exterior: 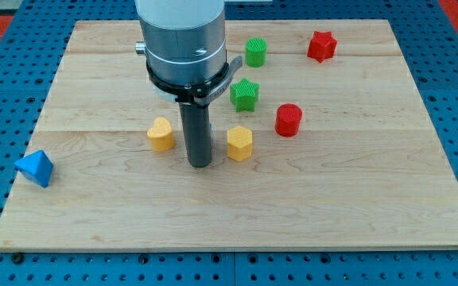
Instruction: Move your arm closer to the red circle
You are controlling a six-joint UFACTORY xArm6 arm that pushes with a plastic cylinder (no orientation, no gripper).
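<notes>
The red circle, a short red cylinder, stands on the wooden board right of centre. My tip touches the board between the yellow heart on its left and the yellow hexagon on its right. The red circle lies to the right of my tip and a little toward the view's top, beyond the yellow hexagon. The arm's grey body hides the board behind it.
A green star sits above the yellow hexagon. A green cylinder and a red star stand near the view's top. A blue triangle sits at the board's left edge.
</notes>
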